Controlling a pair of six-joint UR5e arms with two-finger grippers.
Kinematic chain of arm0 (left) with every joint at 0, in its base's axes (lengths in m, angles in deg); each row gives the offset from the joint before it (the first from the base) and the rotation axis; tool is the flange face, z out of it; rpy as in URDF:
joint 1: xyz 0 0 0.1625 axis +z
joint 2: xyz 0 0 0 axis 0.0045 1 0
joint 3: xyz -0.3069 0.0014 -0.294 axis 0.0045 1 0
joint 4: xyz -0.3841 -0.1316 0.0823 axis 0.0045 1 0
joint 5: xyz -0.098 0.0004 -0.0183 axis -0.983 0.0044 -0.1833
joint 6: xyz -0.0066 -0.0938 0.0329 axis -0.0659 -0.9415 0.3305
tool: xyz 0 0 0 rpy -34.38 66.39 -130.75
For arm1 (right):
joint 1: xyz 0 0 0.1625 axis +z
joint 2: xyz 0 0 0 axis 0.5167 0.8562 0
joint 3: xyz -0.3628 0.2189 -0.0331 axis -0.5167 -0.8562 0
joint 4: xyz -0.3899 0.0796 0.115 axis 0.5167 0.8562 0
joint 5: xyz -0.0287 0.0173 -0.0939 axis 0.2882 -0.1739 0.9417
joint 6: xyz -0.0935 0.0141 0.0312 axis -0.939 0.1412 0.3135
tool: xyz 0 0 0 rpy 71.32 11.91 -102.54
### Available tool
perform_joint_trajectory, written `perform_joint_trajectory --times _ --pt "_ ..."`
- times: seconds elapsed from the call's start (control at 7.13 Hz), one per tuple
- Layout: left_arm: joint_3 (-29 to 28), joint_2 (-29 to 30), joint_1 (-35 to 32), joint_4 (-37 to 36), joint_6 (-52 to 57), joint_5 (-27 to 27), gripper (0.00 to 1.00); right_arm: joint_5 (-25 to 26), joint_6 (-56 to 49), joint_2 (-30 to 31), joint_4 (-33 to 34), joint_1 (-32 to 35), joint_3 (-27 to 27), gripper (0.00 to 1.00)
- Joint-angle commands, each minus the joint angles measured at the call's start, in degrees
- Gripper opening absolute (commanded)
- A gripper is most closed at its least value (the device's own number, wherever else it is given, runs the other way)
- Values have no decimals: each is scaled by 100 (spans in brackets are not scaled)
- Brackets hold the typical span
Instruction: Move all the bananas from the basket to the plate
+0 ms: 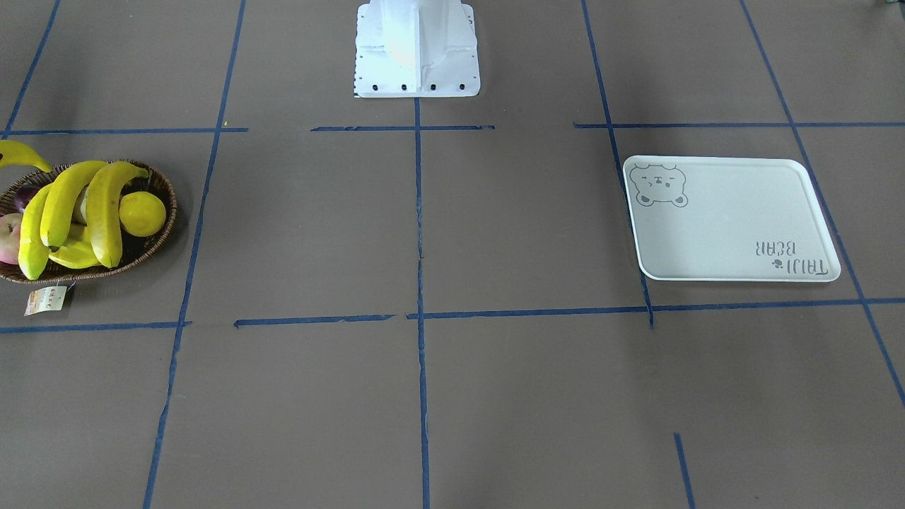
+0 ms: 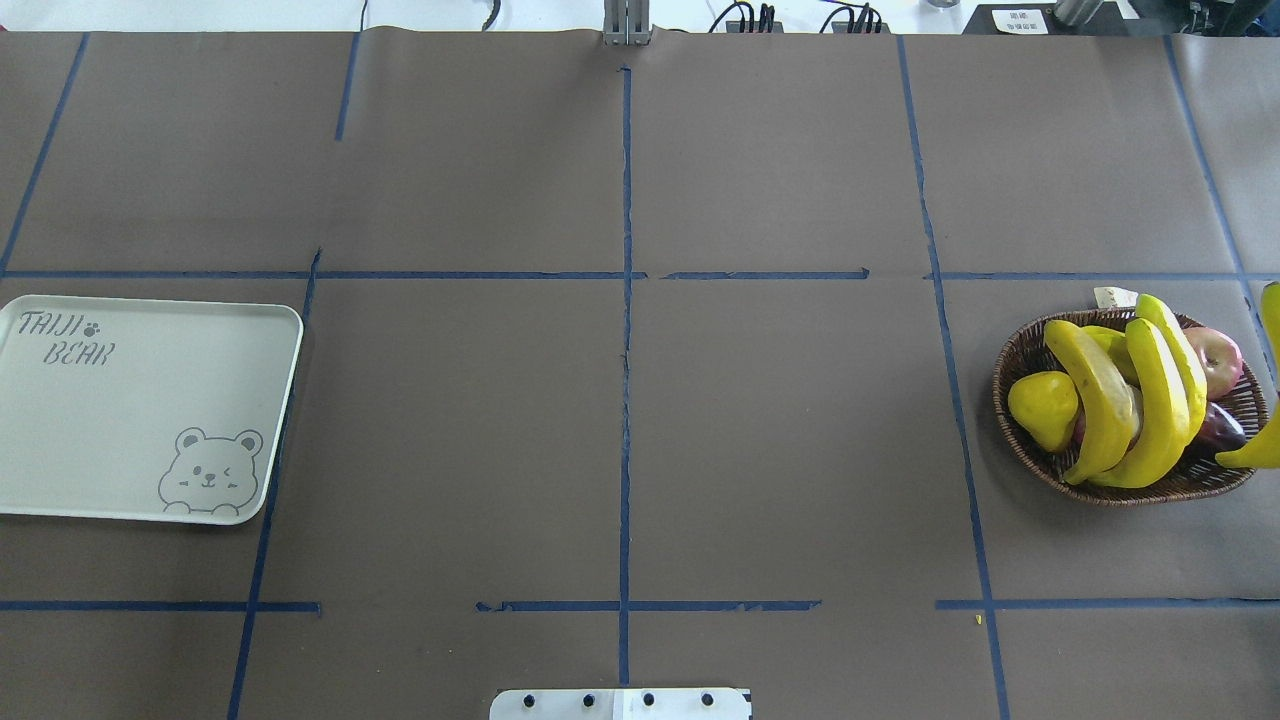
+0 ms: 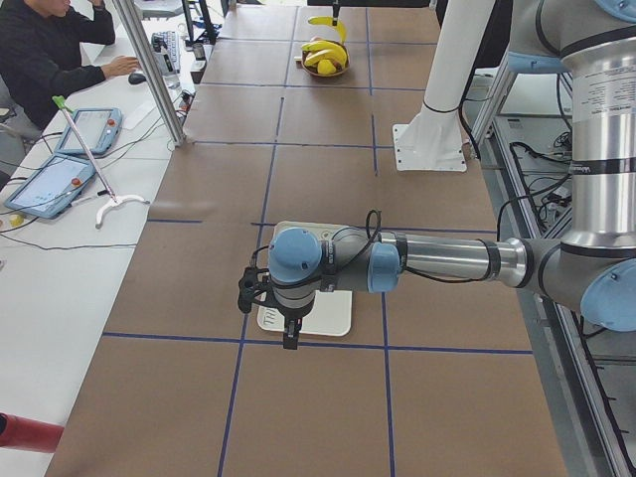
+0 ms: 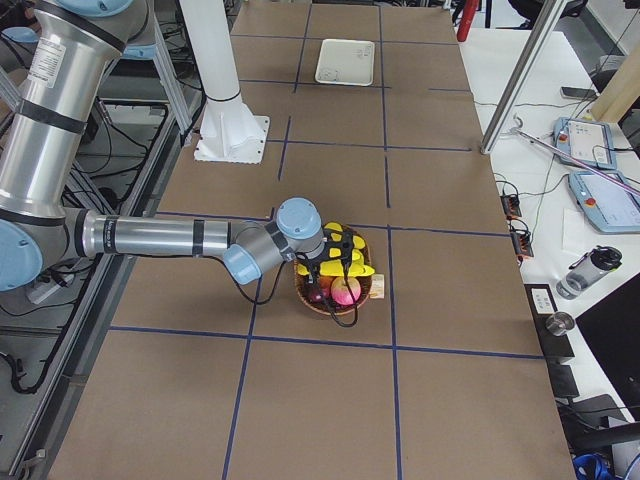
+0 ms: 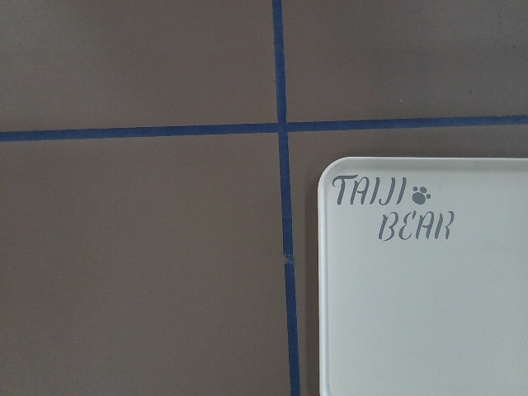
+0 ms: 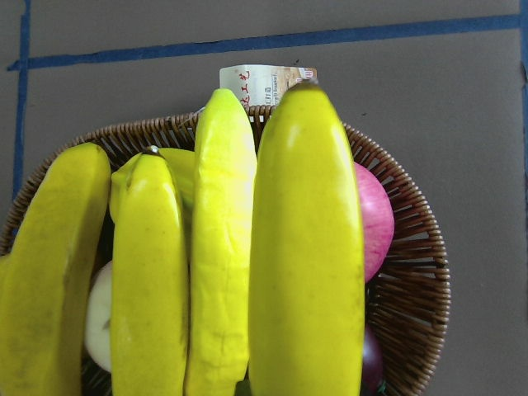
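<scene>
I see the wicker basket [image 2: 1012,360] near the table's right edge. Three bananas [image 2: 1105,400] lie in it across a lemon [image 2: 1043,408] and an apple [image 2: 1215,360]. A fourth banana [image 3: 328,22] arches just above them. The white plate [image 2: 120,420] sits near the left edge. The right gripper [image 4: 338,262] hangs over the basket and the left gripper [image 3: 289,338] over the plate's edge. The right one stands partly open, but I cannot tell how wide the left one stands.

Qty: 4 bananas [image 2: 1160,400] — 1 ea. basket [image 2: 1001,385], plate [image 2: 150,410], lemon [image 2: 1043,408], apple [image 2: 1218,360].
</scene>
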Motion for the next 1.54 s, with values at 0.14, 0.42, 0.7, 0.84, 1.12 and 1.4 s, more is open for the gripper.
perform_joint_trajectory --times 0.14,0.42,0.7,0.84,1.12,1.4 --pt "2 33 -3 -6 -1 -81 100 -157 -12 -161 1880 362 1535 0" --pt "2 42 -3 2 -1 -117 100 -157 -12 -1553 3924 310 2053 0" --pt "46 181 84 72 8 -126 100 -114 214 -3109 4293 -371 1477 0" --pt "46 391 311 107 -262 -135 100 -87 538 -3438 4214 -863 1186 0" --pt "20 954 1136 815 -1890 -187 100 210 1222 -4395 4187 -1524 885 0" --pt "-94 1026 1787 2760 -4190 -179 100 1138 2363 -4619 3280 -2297 815 1"
